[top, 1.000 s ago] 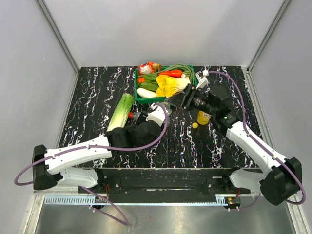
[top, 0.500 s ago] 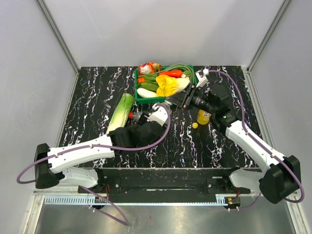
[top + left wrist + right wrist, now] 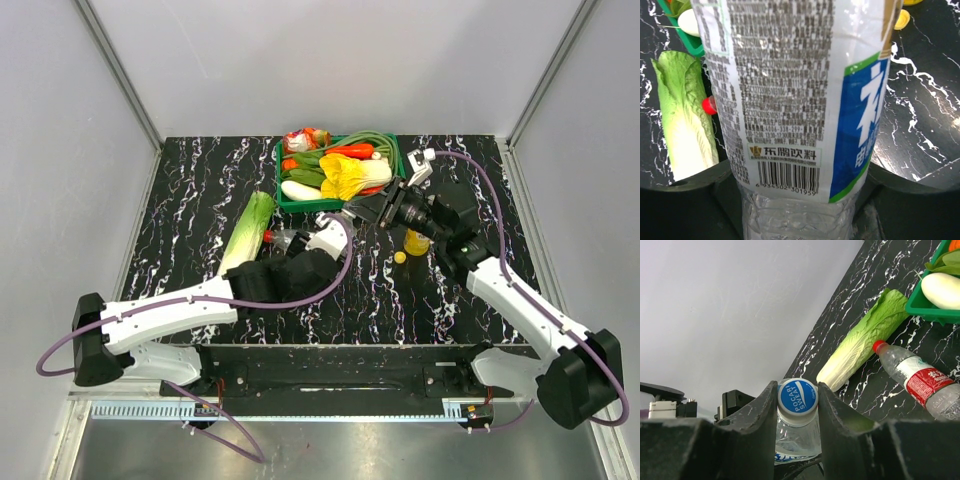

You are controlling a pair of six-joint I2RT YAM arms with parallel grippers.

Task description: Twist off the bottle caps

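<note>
My left gripper [image 3: 795, 200] is shut on the lower body of a clear bottle with a white and blue label [image 3: 790, 90], held off the table at mid-table [image 3: 328, 238]. My right gripper [image 3: 797, 400] is shut on that bottle's white cap with a blue printed top [image 3: 797, 396], one finger on each side. A second clear bottle [image 3: 917, 375] with a red cap [image 3: 880, 346] lies on the table beside the cabbage; the red cap also shows in the top view [image 3: 268, 236]. A loose yellow cap [image 3: 400, 257] lies next to a yellow bottle [image 3: 417, 240].
A long green cabbage [image 3: 248, 230] lies left of the bottles. A green basket [image 3: 281, 196] full of toy vegetables stands at the back centre. The table is black marble-patterned, walled on three sides.
My right wrist has turned and shifted a little while staying at the cap. The left arm has crept slightly right with the bottle.
</note>
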